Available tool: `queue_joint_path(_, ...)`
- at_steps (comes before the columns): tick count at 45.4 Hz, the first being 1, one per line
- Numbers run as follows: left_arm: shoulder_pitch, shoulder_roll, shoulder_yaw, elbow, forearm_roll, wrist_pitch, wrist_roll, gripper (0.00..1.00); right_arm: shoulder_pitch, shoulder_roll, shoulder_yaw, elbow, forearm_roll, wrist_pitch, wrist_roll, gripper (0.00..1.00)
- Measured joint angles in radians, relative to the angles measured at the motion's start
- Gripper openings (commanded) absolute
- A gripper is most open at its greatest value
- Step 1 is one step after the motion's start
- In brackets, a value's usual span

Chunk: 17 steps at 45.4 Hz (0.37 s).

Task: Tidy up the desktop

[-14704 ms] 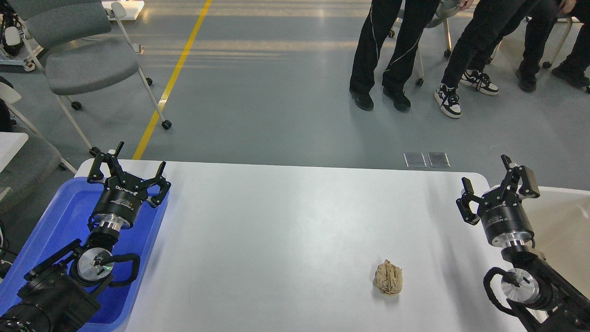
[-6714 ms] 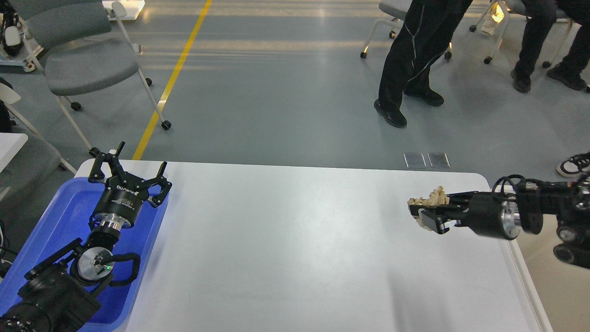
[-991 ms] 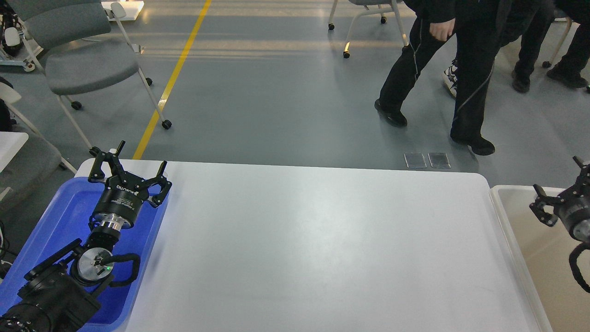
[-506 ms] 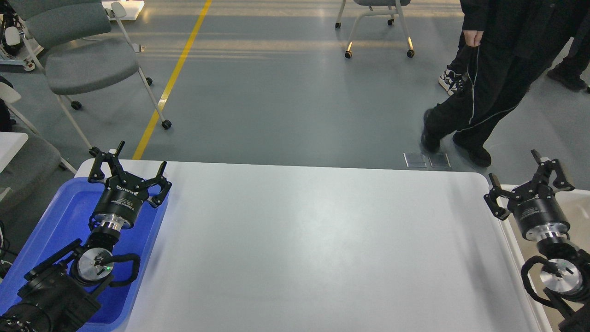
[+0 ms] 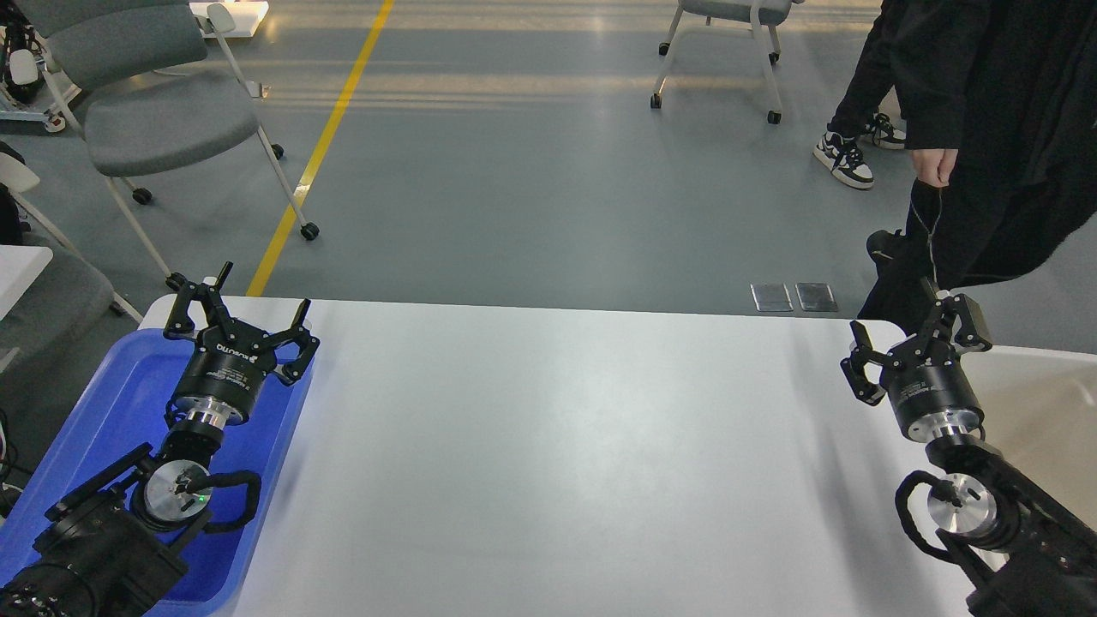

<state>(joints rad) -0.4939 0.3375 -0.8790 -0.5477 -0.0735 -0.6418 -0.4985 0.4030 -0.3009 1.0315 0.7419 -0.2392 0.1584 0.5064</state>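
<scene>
The desktop (image 5: pixel 557 446) is a large white tabletop with rounded corners, and nothing lies on its surface. My left gripper (image 5: pixel 240 313) is open and empty, held above the far end of the blue tray. My right gripper (image 5: pixel 917 338) is open and empty, above the desktop's far right corner, next to the cream-beige bin. The crumpled paper ball is out of view.
A blue plastic tray (image 5: pixel 103 411) sits at the desktop's left edge under my left arm. A cream-beige bin (image 5: pixel 1041 403) stands off the right edge. A person in black (image 5: pixel 977 171) stands close behind the right corner. Chairs (image 5: pixel 154 111) stand on the floor beyond.
</scene>
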Motion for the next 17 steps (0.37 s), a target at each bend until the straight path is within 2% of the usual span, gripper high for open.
queue_joint_path(17,0.000,0.000,0.000,0.000,0.000,0.000,0.000,1.00,-0.003,0.012,0.006,0.014,-0.007,-0.044,0.005,1.00)
